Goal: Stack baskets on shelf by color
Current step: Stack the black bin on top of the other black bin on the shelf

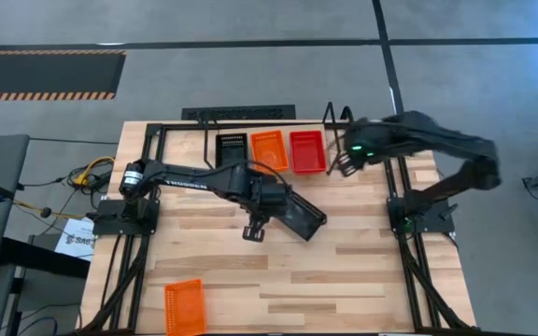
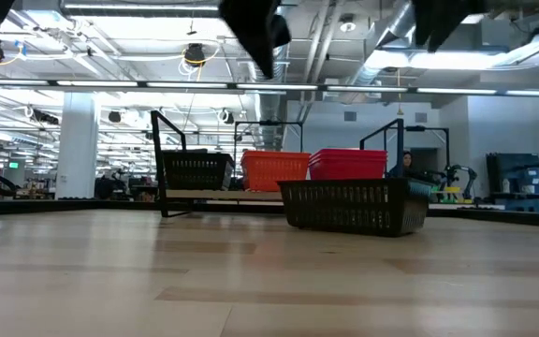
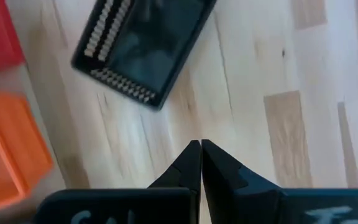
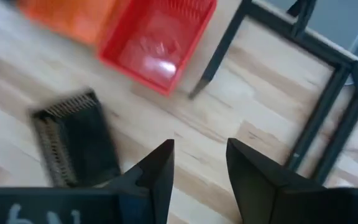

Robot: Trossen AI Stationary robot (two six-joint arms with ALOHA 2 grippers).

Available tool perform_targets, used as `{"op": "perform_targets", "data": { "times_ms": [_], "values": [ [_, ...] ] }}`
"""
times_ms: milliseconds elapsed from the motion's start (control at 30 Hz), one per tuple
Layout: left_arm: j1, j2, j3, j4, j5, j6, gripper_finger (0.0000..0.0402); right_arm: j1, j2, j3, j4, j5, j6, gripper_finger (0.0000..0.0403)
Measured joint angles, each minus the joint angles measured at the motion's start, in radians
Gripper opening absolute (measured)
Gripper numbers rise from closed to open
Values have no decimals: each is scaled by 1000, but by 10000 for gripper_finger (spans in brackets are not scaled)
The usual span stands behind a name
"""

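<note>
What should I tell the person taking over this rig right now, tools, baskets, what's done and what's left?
Left tool: shut, empty, over mid-table beside a loose black basket.
Right tool: open, empty, above the table just right of the shelf.
On the shelf, left to right: black basket, orange basket, red basket. How many are in each stack I can't tell for sure.
Off the shelf: the loose black basket at mid-table and a loose orange basket at the table's near left edge.
Left to do: black one onto the black spot, orange one onto the orange.
</note>
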Motion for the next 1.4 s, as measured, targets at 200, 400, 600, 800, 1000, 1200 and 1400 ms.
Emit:
{"op": "perform_targets", "data": {
  "times_ms": [200,400,600,800,1000,1200,1400],
  "values": [
    [1,2,0,153,50,67,0,56,-198,0,12,74,179,167],
    [-1,6,0,253,93,155,0,130,-293,0,38,124,232,171],
    [-2,6,0,262,93,230,31,160,-326,0,120,137,120,173],
    [-3,64,-1,277,74,298,96,156,-311,-1,141,136,-86,172],
    [-17,165,-1,272,63,301,117,119,-249,-2,182,131,-218,167],
    [-36,240,-1,287,-36,340,118,96,-211,-2,196,90,-320,168],
    [-39,274,-1,286,-93,389,118,93,-218,-1,233,81,-323,159]
  ]
}}
